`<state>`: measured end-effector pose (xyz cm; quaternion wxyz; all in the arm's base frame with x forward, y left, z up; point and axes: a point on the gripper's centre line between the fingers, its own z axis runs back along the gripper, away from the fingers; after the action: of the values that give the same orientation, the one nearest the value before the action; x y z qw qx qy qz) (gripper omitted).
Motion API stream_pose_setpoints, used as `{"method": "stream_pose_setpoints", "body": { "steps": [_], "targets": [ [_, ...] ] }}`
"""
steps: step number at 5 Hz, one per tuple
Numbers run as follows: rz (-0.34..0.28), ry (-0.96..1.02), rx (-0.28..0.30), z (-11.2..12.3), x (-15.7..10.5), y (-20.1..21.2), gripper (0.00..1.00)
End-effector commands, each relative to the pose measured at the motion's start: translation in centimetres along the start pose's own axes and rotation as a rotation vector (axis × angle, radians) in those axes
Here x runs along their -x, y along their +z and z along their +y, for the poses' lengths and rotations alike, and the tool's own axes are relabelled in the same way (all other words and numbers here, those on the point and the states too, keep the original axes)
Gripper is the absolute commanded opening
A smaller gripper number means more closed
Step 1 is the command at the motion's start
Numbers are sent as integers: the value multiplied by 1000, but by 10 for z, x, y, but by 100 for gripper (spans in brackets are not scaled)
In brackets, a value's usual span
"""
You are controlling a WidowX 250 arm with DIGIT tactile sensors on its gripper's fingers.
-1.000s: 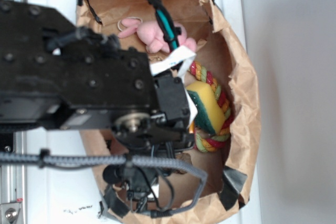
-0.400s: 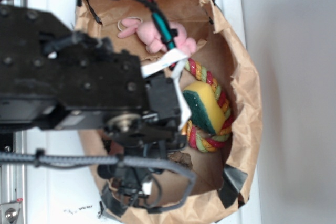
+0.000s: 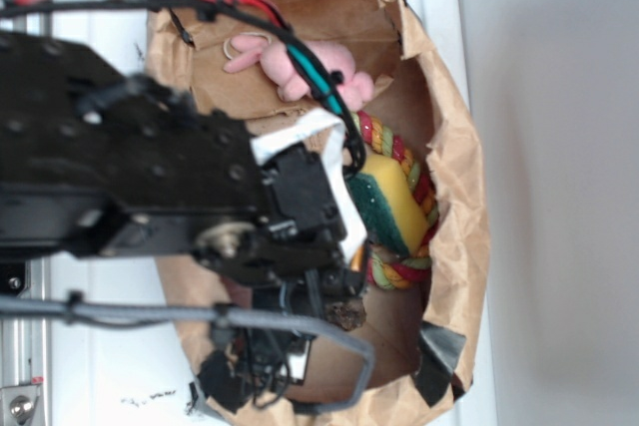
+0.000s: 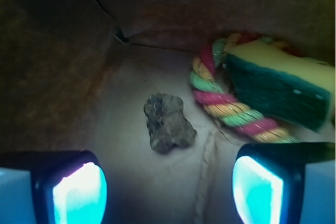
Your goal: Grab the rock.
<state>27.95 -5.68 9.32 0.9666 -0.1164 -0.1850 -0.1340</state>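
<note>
Gripper (image 4: 168,190) spread wide, both glowing cyan pads (image 4: 80,195) well apart at the bottom of the wrist view, nothing held between them. Poised above the rock (image 4: 167,123), not touching it.

Rock lying on the brown paper floor of the bag (image 3: 459,197), a lumpy dark grey-brown stone, seen between and beyond the two pads in the wrist view. In the exterior view only partly visible (image 3: 344,314), peeking from under the black arm (image 3: 150,182).

Just right of the rock in the wrist view, a coiled rope toy (image 4: 231,109) in pink, yellow and green, close to the rock but apart from it. Resting on that rope, a yellow sponge with a dark green face (image 4: 278,85). Farther from the rock, at the bag's far end in the exterior view, a pink plush bunny (image 3: 300,65), crossed by red, black and teal cables (image 3: 300,52).
</note>
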Motion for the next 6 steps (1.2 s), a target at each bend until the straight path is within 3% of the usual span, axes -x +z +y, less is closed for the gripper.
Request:
{"method": "stream_pose_setpoints", "body": {
  "steps": [1, 4, 6],
  "targets": [
    [-22, -35, 28, -18, -20, -8, 100],
    [-3, 7, 51, -23, -24, -41, 100],
    [-12, 20, -3, -23, -25, -60, 100]
  ]
}}
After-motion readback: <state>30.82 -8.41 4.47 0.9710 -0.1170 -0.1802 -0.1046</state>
